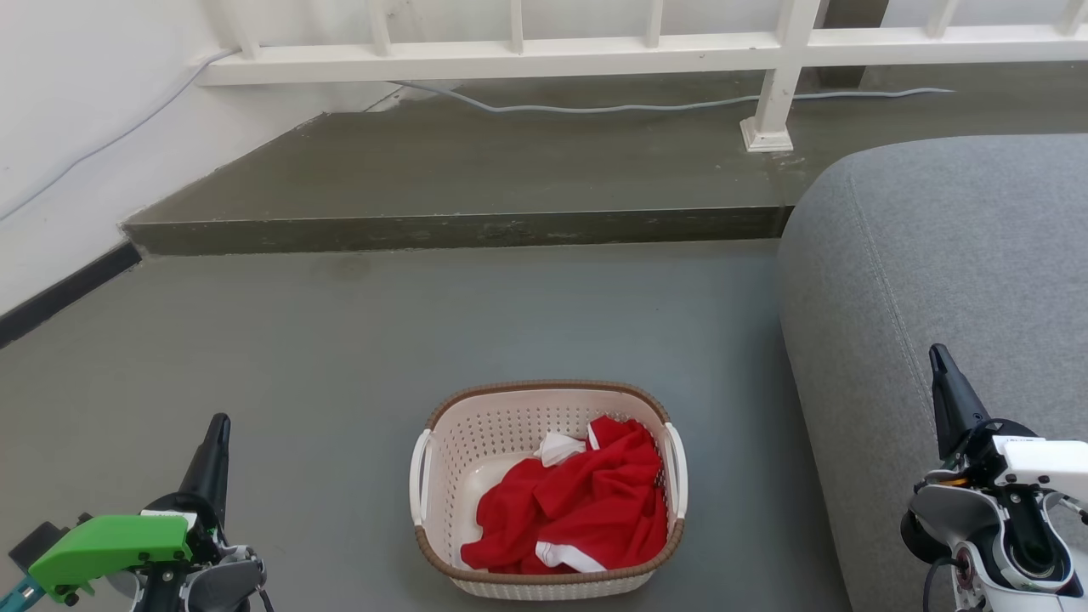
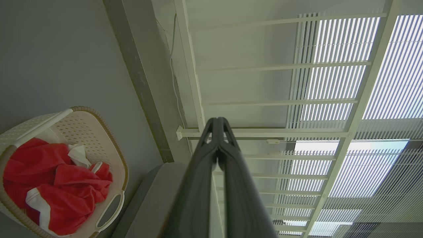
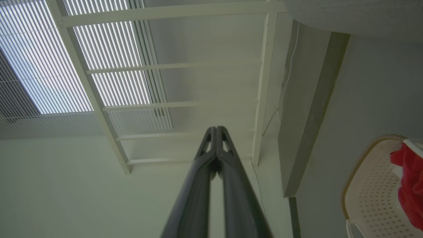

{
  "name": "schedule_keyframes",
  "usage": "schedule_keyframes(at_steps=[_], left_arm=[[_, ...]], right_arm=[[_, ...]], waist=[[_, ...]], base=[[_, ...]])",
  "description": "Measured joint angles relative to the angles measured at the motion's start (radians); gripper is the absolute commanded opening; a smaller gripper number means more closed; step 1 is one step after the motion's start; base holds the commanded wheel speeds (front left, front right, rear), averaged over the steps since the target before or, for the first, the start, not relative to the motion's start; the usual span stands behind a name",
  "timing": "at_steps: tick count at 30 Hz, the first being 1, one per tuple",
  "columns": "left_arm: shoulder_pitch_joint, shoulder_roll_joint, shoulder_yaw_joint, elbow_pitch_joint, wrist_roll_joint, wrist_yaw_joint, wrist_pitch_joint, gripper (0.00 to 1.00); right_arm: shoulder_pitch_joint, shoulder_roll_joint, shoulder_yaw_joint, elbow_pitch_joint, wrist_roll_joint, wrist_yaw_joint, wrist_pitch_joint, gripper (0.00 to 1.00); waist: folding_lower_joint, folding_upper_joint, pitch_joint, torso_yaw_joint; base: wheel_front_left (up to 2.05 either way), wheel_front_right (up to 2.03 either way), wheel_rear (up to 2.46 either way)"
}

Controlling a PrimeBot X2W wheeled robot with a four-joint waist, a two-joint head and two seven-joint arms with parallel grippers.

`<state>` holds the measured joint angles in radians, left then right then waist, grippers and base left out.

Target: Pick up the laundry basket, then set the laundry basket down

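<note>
Along the far left of the head view, a white wall (image 1: 68,127) is meeting the grey floor (image 1: 340,340) at a dark skirting strip. Low on the left, the left gripper (image 1: 219,425) is pointing up that view above the floor. In the left wrist view its 2 dark fingers (image 2: 198,185) are pressing together at the tips and are gripping nothing.

Between the 2 grippers, the laundry basket (image 1: 501,425) is sitting upright on the floor, well apart from both. Its brown rim is facing up and its 2 white handles (image 1: 420,476) are sticking out to the left and right. A crumpled red garment (image 1: 586,501) is lying inside, covering mostly the right and near parts of the bottom. A small white piece of cloth (image 1: 559,446) is showing at the garment's far edge.

Beyond the basket, a raised dark step (image 1: 467,170) is running across the view. A pale cable (image 1: 595,108) is trailing over it under a white railing (image 1: 510,55).

To the right, a grey sofa (image 1: 935,255) is bulging into view near the basket's right side, with a strip of floor lying between them. Low on the right, the right gripper (image 1: 937,353) is pointing up against the sofa's fabric. The right wrist view is showing its fingers (image 3: 195,191) meeting at the tips, with nothing between them.
</note>
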<state>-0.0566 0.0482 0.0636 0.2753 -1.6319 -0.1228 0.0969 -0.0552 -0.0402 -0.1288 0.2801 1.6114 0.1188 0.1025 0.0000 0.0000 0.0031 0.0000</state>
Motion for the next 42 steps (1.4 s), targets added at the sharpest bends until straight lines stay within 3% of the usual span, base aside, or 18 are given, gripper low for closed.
schedule_keyframes(at_steps=[40, 41, 42], left_arm=[[0.012, -0.006, -0.002, 0.021, 0.002, 0.001, 0.0, 0.0], [0.021, -0.011, -0.003, 0.035, 0.002, 0.001, 0.0, 1.0], [0.03, -0.016, -0.004, 0.046, 0.002, 0.001, 0.0, 0.0]], right_arm=[[0.014, 0.009, 0.002, 0.021, 0.0, -0.005, 0.004, 0.0], [0.026, 0.014, 0.002, 0.032, 0.0, -0.006, 0.004, 1.0], [0.037, 0.02, 0.003, 0.044, 0.0, -0.006, 0.004, 0.0]], waist=[[0.0001, 0.0, 0.0, 0.0], [0.0001, 0.0, 0.0, 0.0], [0.0001, 0.0, 0.0, 0.0]], base=[[0.0, 0.0, 0.0], [0.0, 0.0, 0.0], [0.0, 0.0, 0.0]])
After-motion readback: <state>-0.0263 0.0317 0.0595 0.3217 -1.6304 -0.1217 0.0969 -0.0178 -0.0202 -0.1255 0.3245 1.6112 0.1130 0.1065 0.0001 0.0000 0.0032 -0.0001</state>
